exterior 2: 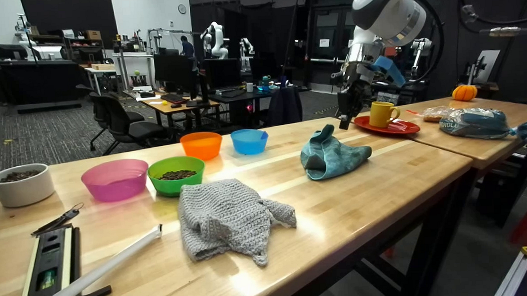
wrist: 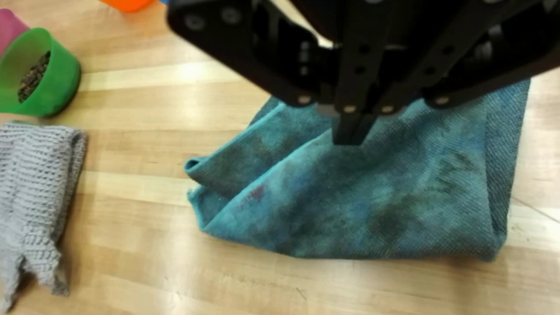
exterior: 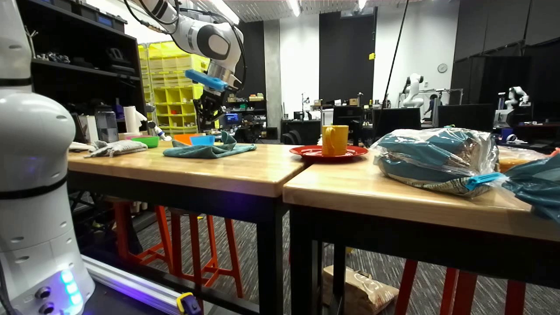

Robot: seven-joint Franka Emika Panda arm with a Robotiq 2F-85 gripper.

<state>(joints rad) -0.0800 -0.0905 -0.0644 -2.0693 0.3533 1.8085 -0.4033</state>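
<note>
My gripper is shut, its fingertips pressed together with nothing visible between them. Below it in the wrist view spreads a teal, stained cloth, folded over itself with its edges toward the left. An exterior view shows the gripper hanging above the table, over the crumpled cloth, which has one corner poking up. From the opposite angle the gripper also appears over the cloth. Close to it stands a yellow mug on a red plate.
Grey knitted cloth lies near the front. Bowls stand on the table: blue, orange, green with brown pieces, pink and white. Bagged bread lies on the adjoining table. A level lies near a white tube.
</note>
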